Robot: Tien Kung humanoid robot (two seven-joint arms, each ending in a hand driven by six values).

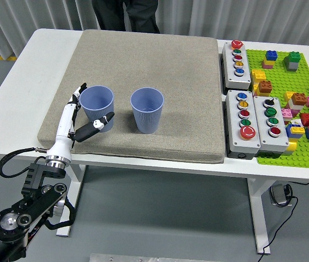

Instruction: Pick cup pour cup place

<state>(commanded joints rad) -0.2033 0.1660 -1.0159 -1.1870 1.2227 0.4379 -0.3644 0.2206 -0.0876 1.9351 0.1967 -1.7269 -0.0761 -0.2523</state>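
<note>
We judge ourselves at the end of the place step: our white-and-black left hand (80, 121) is spread around the left ribbed blue plastic cup (97, 107) on the grey mat (143, 54) (already opened to let go), so next it must draw back.

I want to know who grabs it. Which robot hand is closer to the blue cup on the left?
The left. The left hand is open right beside the left blue cup, fingers at its left side and thumb before it. The right hand isn't in view.
</note>
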